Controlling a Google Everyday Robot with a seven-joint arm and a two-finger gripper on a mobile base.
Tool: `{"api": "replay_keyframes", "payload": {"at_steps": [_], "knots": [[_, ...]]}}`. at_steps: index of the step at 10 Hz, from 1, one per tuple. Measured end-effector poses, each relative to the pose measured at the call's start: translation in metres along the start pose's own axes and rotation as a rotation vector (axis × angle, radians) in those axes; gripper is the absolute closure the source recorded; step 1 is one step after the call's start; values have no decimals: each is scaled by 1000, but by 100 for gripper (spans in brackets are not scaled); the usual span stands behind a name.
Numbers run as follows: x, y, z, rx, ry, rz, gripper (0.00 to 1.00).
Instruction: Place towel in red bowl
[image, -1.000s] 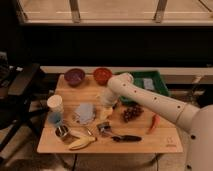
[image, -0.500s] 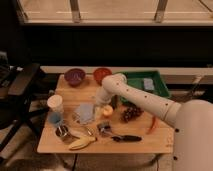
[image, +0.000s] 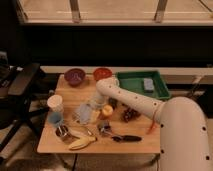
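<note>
Leftward is where the arm (image: 135, 102) has swung over the last second: its bend, which stood nearer the green tray (image: 131, 80) before, now sits just in front of the red bowl (image: 102, 73). The gripper (image: 94, 103) has come down with it and hangs at the upper right edge of the towel (image: 83, 115). It is open, but I cannot tell whether it touches the cloth.

The towel, a pale blue-grey cloth, lies crumpled on the table (image: 145, 145) left of centre, well apart from the red bowl at the back edge. Nothing else has shifted.

1 purple bowl (image: 75, 76) stands just left of the red one. The green tray at the back right holds a blue sponge (image: 148, 85). On the left side stand a white cup (image: 55, 103) and, in front of it, a small blue bowl (image: 55, 118), with a metal cup (image: 62, 133) nearer the front. A banana (image: 82, 144) lies along the front edge. Just right of the towel sits an orange-yellow fruit (image: 106, 111), partly under the arm, and a bunch of dark grapes (image: 131, 114) lies beyond it. A black-handled tool (image: 125, 138) lies toward the front, and a red pepper (image: 151, 128) near the right edge.
</note>
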Motion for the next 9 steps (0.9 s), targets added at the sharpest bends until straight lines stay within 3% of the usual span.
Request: {"api": "replay_keyframes", "payload": {"at_steps": [1,2,9], "knots": [[3,1,4,-3,18,13,22],[4,6,7,-16,35,11,31],[5,5,-4,-1,38,9,98]]}}
